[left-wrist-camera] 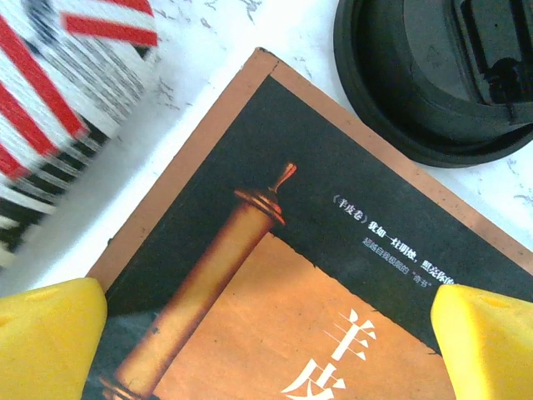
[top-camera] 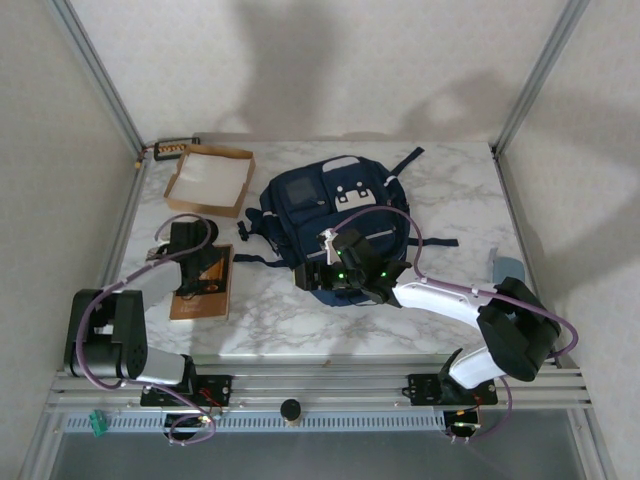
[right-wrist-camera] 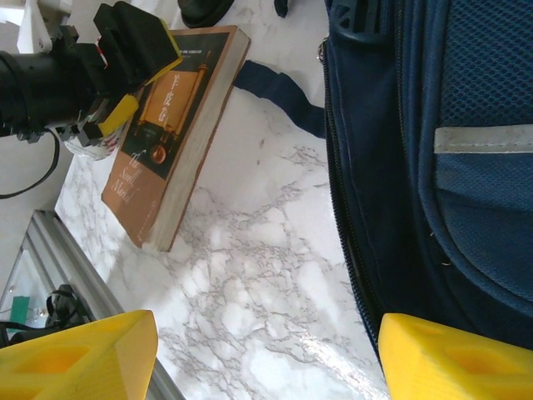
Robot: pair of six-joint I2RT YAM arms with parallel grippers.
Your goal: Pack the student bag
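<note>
L tool wide open over book, front-left of counter. R tool open, empty, beside bag mid-counter; box far left. Likely step: picking up book. Next: lower L tool, close on its edges.

Black-and-white arms carry purple cables and yellow fingers.
</note>
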